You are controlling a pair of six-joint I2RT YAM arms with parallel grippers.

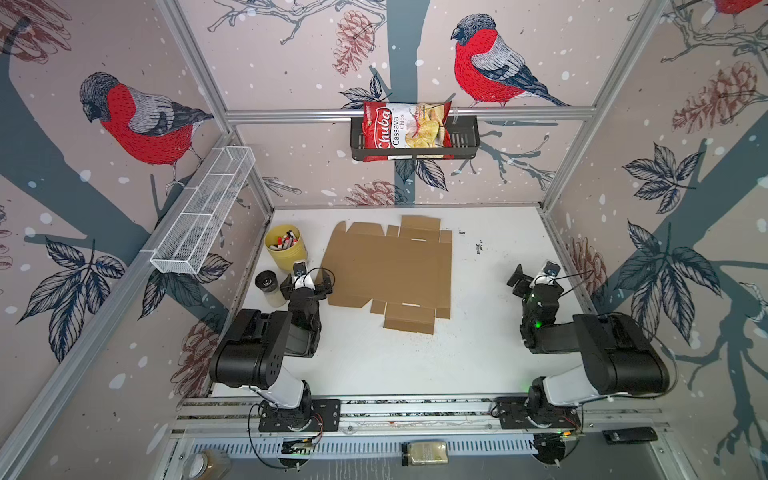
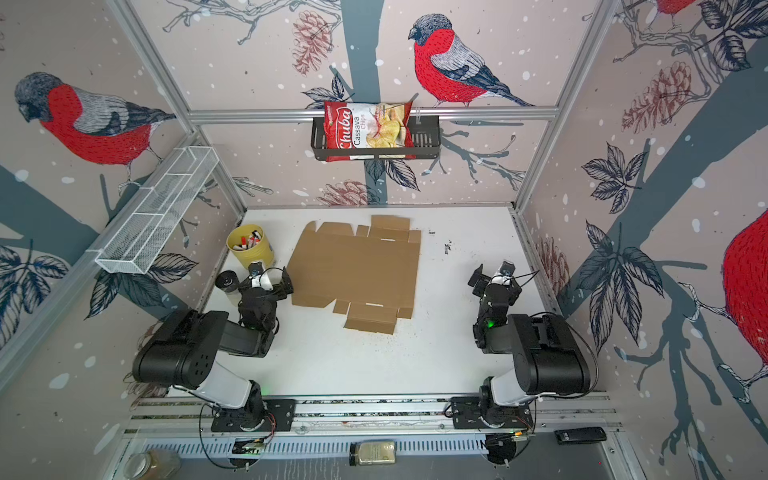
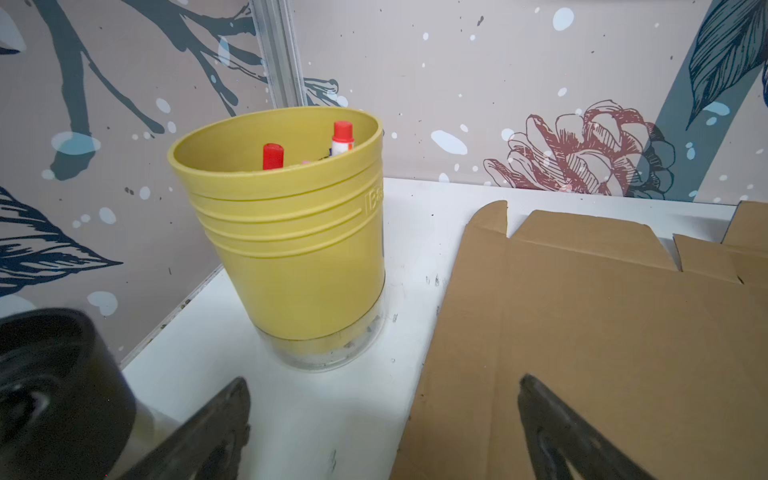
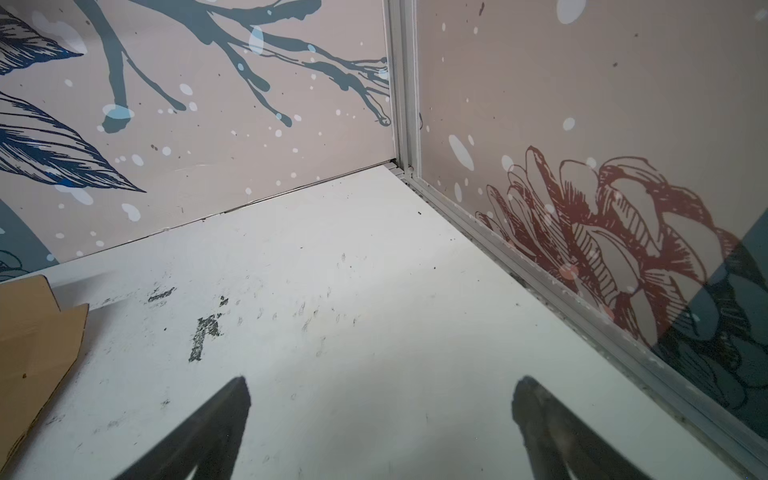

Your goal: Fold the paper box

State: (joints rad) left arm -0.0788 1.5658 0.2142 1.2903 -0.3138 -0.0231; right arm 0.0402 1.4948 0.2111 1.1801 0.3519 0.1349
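Both top views show the paper box (image 1: 390,266) as a flat, unfolded brown sheet lying mid-desk, nearer the left arm, with flaps spread toward the back wall and the front. No fold looks started. Lying flat between the 2 arms, it probably lets either side reach an edge.

In the left wrist view the left fingers (image 3: 552,428) stand wide apart, the inner finger above the sheet's left edge and its partner above bare desk (image 3: 332,395), gripping nothing. That straddle seems meant for pinching the edge. A yellow cup (image 1: 286,247) of markers and a black-lidded jar (image 1: 268,284) stand just beside them.

The right fingers (image 4: 216,428) gape equally wide over bare desk near the side wall, well apart from the sheet, empty.
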